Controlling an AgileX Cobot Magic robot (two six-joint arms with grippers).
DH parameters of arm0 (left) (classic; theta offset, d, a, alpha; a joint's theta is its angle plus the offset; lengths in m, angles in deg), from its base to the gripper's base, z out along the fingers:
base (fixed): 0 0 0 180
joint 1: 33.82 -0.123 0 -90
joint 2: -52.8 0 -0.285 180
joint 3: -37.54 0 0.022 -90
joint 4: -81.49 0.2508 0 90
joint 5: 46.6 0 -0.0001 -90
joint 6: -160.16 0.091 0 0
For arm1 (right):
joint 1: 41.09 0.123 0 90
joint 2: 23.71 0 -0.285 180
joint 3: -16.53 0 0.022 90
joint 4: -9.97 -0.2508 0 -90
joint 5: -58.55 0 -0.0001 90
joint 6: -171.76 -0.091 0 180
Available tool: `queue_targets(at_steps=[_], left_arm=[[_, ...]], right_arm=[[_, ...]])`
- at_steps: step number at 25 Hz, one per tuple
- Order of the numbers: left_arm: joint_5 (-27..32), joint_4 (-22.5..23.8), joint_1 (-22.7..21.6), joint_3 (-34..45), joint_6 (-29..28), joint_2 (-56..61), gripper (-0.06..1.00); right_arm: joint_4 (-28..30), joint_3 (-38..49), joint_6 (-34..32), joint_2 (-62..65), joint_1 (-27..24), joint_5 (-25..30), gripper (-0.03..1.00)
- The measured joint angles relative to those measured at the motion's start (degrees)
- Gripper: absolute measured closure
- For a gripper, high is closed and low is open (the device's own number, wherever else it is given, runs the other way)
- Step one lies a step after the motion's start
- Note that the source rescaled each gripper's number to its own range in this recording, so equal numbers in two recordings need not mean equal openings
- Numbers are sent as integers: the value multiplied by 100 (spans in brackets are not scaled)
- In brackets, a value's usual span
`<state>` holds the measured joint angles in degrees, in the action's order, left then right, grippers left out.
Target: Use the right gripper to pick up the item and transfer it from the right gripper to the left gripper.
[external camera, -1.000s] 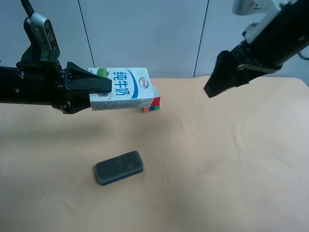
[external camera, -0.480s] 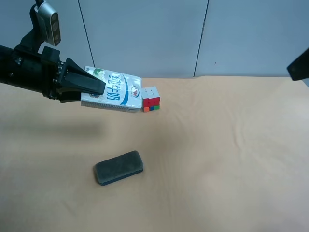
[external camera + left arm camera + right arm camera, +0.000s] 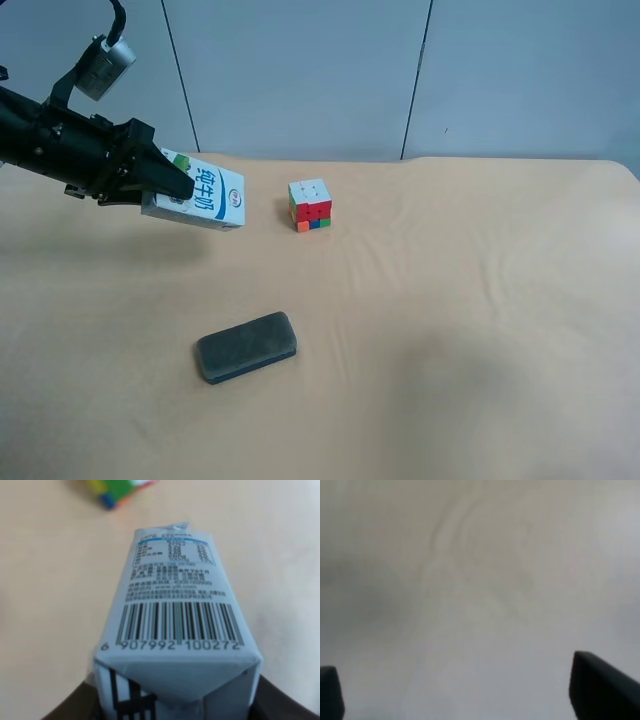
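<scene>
The white-and-grey milk carton [image 3: 207, 195] with blue lettering lies on its side in my left gripper [image 3: 186, 188], the black jaw at the exterior high view's left with a silver-grey module. The gripper is shut on it and holds it above the table, left of the cube. In the left wrist view the carton [image 3: 177, 615] is in the middle, barcode side up, between the jaw's fingers [image 3: 75, 707]. My right gripper [image 3: 465, 695] is out of the exterior high view. Its wrist view shows two black fingertips far apart, empty, over a blurred pale surface.
A multicoloured puzzle cube [image 3: 311, 204] stands on the tan table [image 3: 480, 300] right of the carton; it also shows in the left wrist view [image 3: 120, 490]. A dark grey oblong eraser [image 3: 246, 346] lies nearer the front.
My left gripper has carried the carton left, away from the cube, and tilted it. The right arm has withdrawn out of the exterior high view.
</scene>
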<state>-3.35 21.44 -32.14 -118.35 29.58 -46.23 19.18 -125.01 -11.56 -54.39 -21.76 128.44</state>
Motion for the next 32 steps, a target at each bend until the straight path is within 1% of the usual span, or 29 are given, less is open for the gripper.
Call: queue_targets(at_steps=[5,7,10,15,18,20,25,28,32], left_arm=[[-610,716,0,0,-647,0,94],[-734,1068,0,0,-896,0,94],[-717,1784,0,0,-1330,0,94],[-515,3205,0,0,-2270,0,94],[-322,3779,0,0,-2672,0,94],[-237,3999,0,0,-2836,0,94],[-28,4317,0,-5,-3029,0,94],[-8,4478,0,-5,-3161,-5,94],[30,4561,0,-5,-3214,-5,94]], right_arm=[[-157,596,-34,977,0,36,18],[-205,691,-34,1204,0,58,18],[-221,703,-34,1364,0,47,18],[-233,703,-34,1367,0,47,18],[-241,712,-34,1367,0,25,18],[-247,732,-34,1367,0,-151,18],[-241,842,6,1377,0,-557,18],[-241,866,11,1377,0,-584,18],[-241,866,11,1383,0,-628,18]])
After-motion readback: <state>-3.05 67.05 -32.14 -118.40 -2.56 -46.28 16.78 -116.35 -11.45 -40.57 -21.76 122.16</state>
